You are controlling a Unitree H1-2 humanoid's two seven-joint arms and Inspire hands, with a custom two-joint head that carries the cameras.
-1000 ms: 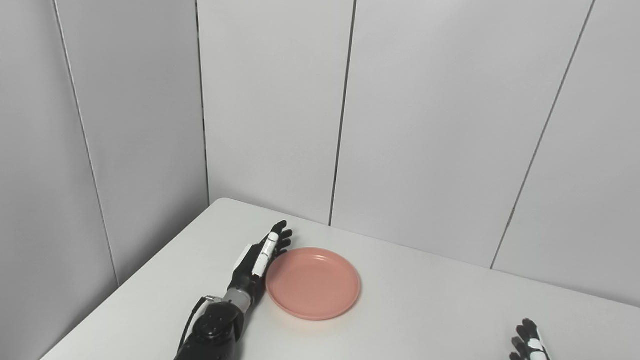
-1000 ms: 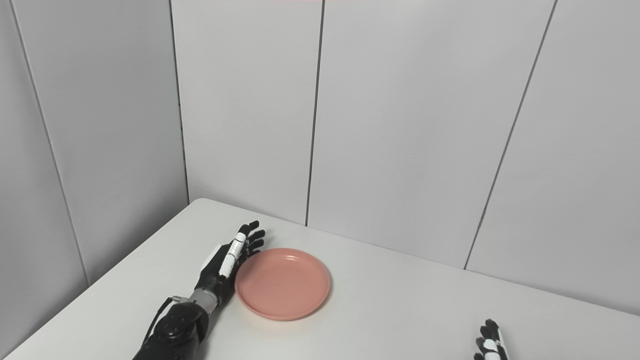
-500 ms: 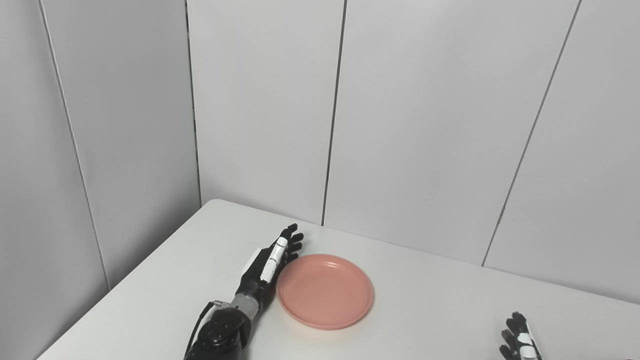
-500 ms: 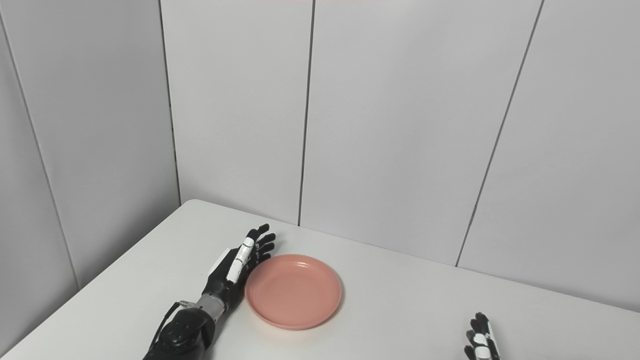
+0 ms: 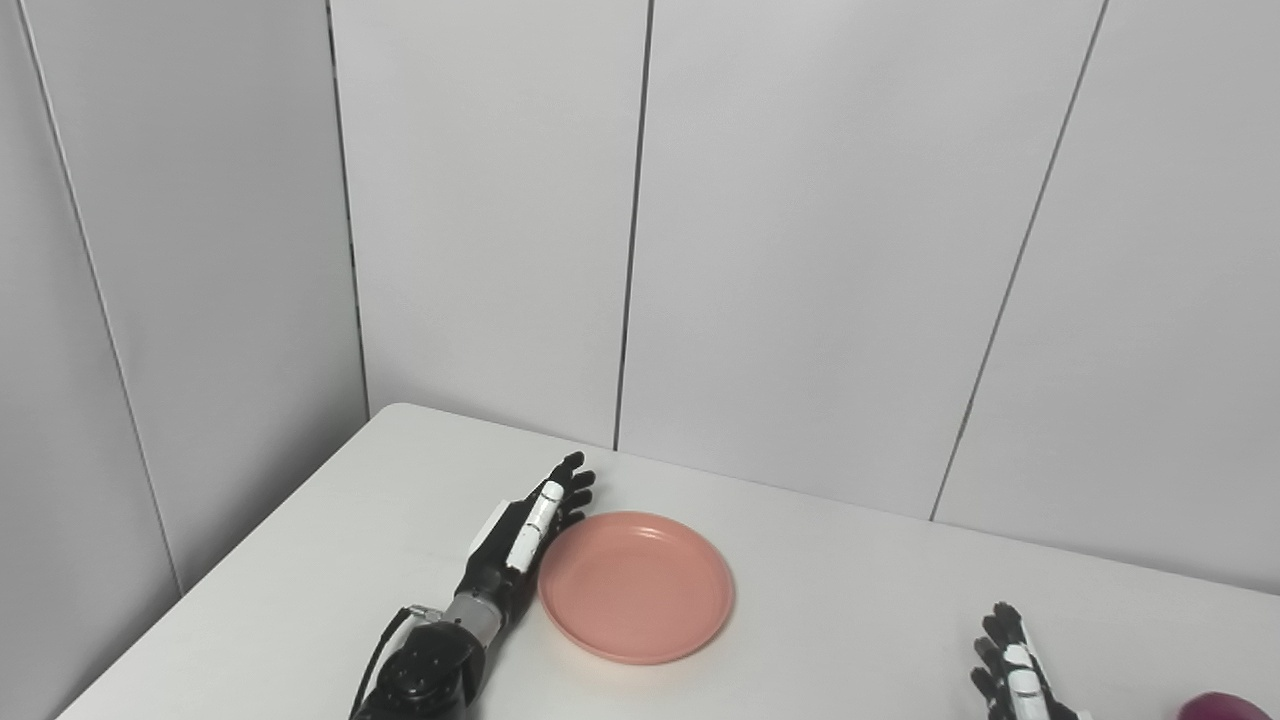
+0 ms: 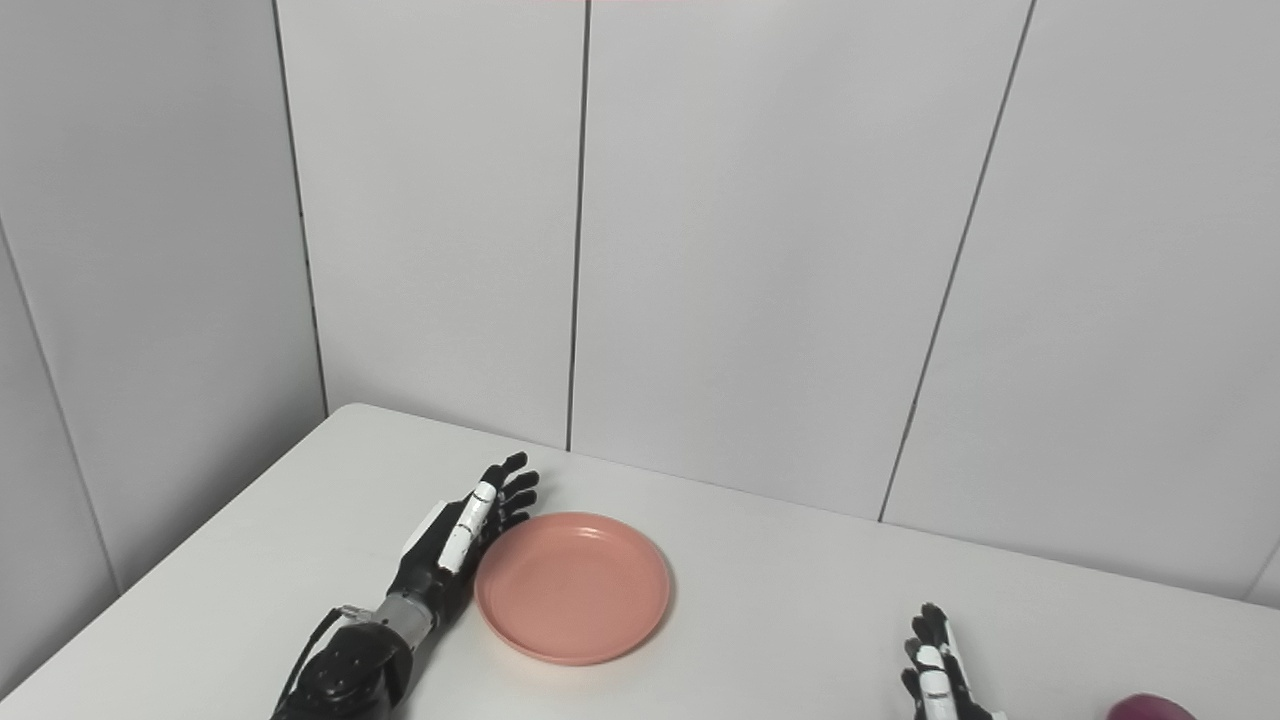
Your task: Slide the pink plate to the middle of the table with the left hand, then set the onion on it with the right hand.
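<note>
A pink plate (image 5: pixel 636 587) lies flat on the white table (image 5: pixel 830 590), left of centre. My left hand (image 5: pixel 522 535) stands on edge with its fingers straight and apart, pressed against the plate's left rim and holding nothing. My right hand (image 5: pixel 1015 672) shows only its spread fingers at the bottom right edge, open and empty. A purple onion (image 5: pixel 1228 706) peeks in at the bottom right corner, just right of that hand; most of it is cut off by the frame.
Grey wall panels (image 5: pixel 640 220) close off the table's back and left sides, meeting at a corner behind the left hand. The table's left edge (image 5: pixel 230 560) runs diagonally down toward the bottom left.
The camera has turned right, bringing the onion and more of the right hand into view. The left hand and plate have slid a little rightward across the table, still touching.
</note>
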